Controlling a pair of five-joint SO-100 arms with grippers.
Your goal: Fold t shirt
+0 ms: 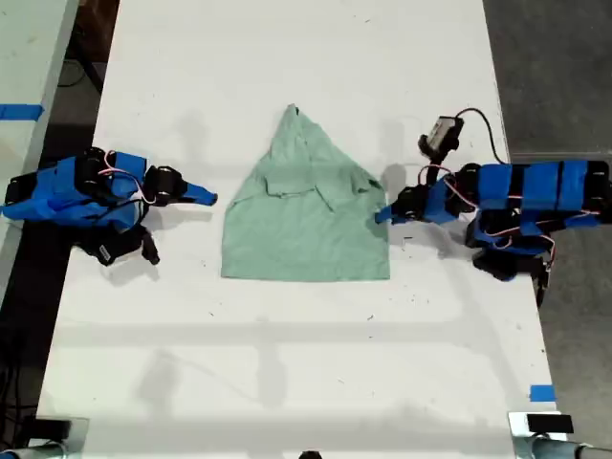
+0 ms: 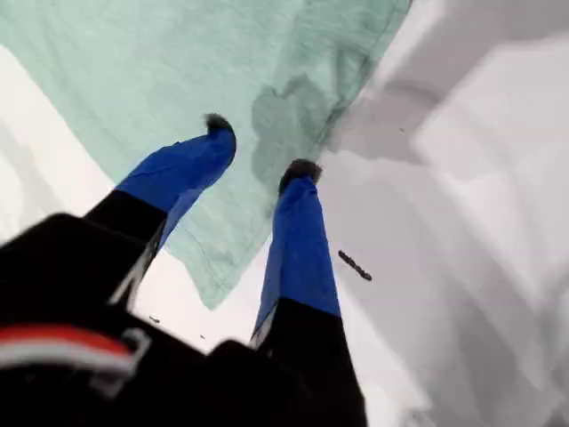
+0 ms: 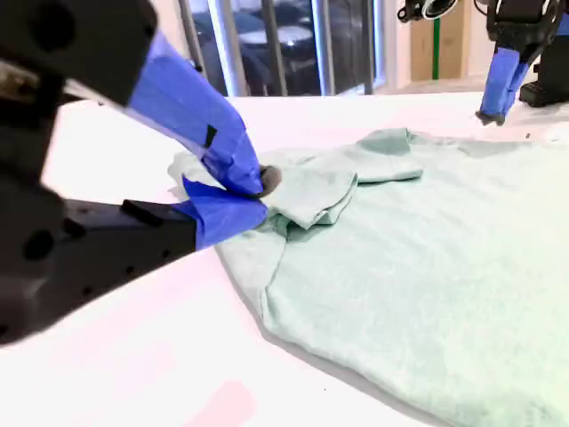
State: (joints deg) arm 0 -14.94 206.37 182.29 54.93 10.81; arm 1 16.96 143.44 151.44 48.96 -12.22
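The pale mint-green t shirt [image 1: 306, 225] lies partly folded in the middle of the white table, its pointed end toward the exterior view's top and its straight hem toward the bottom. My first gripper [image 1: 382, 213] comes in from the exterior view's right. It is part open at the shirt's edge [image 3: 427, 249] beside a folded-over sleeve flap. My second gripper [image 1: 204, 198] sits at the exterior view's left, just off the shirt's side. In its wrist view it hangs shut, holding nothing.
The white table [image 1: 287, 363] ends close behind each arm in the exterior view. A blue tape mark [image 1: 541, 392] sits near the exterior view's lower right corner. A second table with blue tape [image 1: 19, 111] stands at the exterior view's left. A small dark scrap [image 2: 354, 265] lies on the tabletop.
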